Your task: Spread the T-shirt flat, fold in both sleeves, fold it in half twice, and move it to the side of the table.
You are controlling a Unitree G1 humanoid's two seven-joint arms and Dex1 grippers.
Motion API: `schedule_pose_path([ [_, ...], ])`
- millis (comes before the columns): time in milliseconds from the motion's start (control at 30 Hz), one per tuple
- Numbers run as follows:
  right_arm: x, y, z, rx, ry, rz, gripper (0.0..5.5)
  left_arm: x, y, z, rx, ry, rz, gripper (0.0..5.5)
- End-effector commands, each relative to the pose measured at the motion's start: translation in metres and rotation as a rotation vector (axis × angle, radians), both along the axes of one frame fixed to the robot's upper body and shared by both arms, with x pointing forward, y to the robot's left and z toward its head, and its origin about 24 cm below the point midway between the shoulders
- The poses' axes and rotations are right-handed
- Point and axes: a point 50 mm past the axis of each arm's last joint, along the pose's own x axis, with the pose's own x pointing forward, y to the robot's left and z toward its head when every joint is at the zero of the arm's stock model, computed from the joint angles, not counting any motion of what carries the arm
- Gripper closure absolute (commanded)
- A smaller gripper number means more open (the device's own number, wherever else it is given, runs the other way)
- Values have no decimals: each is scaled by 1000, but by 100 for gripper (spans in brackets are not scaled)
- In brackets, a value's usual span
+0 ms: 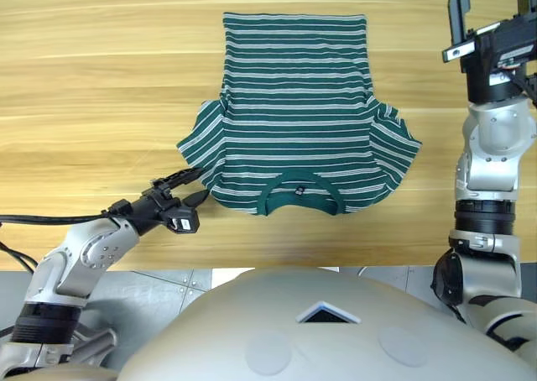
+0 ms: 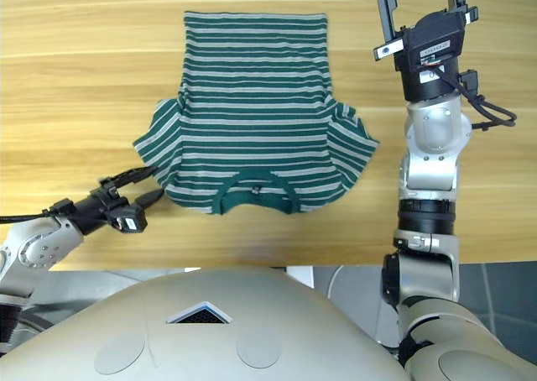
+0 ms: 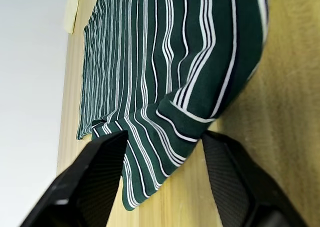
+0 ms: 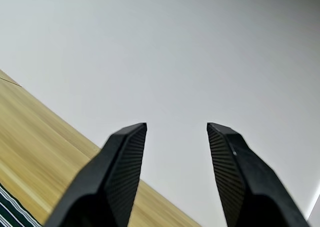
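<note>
Stripes ran crosswise on the T-shirt [image 1: 294,112], which lay near the middle of the bench [image 1: 84,79] with its collar [image 1: 299,188] toward me and its hem at the far side. Its body looked fairly smooth, but both sleeves were untidy: the left sleeve [image 1: 199,138] flared out with a curled edge, and the right sleeve [image 1: 398,142] was rumpled beside the body. I judged the spreading step unfinished, with no fold made yet.

My left jaws were held low, close to the wood, at the near corner of the left sleeve. They were spread, one on either side of the sleeve's edge and not closed on it. The left wrist view showed the striped cloth lying between them. I took that low, flat approach to be for getting a thin layer of cloth between them, since it offers no raised edge to catch.

My right jaws were also spread, with nothing between them. They were raised and pointing upward, well apart from the shirt, out beyond its right sleeve. Kept there, I judged, they left the cloth free for the left side's work.
</note>
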Motion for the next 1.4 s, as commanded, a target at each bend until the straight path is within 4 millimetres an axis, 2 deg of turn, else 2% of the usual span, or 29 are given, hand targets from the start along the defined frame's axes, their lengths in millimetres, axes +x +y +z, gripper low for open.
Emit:
schedule_pose_path([
  [33, -1, 2, -2, -23, 4, -10, 327, -1, 9, -26, 131, 126, 8, 273],
  [233, -1, 0, -5, -16, 10, -21, 327, 16, 27, -29, 186, 88, 97, 273],
  [467, -2, -4, -8, 0, 16, -45, 327, 24, 33, -30, 196, 67, 130, 273],
  [633, -3, -6, -8, 12, 15, -49, 327, 28, 24, -34, 167, 68, 109, 273],
  [800, -6, -9, -10, 19, 19, -60, 327, 37, 36, -41, 180, 76, 189, 273],
  [1133, -8, -13, -10, 19, 17, -77, 327, 35, 28, -46, 151, 95, 147, 273],
  [1400, -10, -16, -9, 28, 16, -85, 324, 33, 29, -46, 151, 96, 156, 401],
])
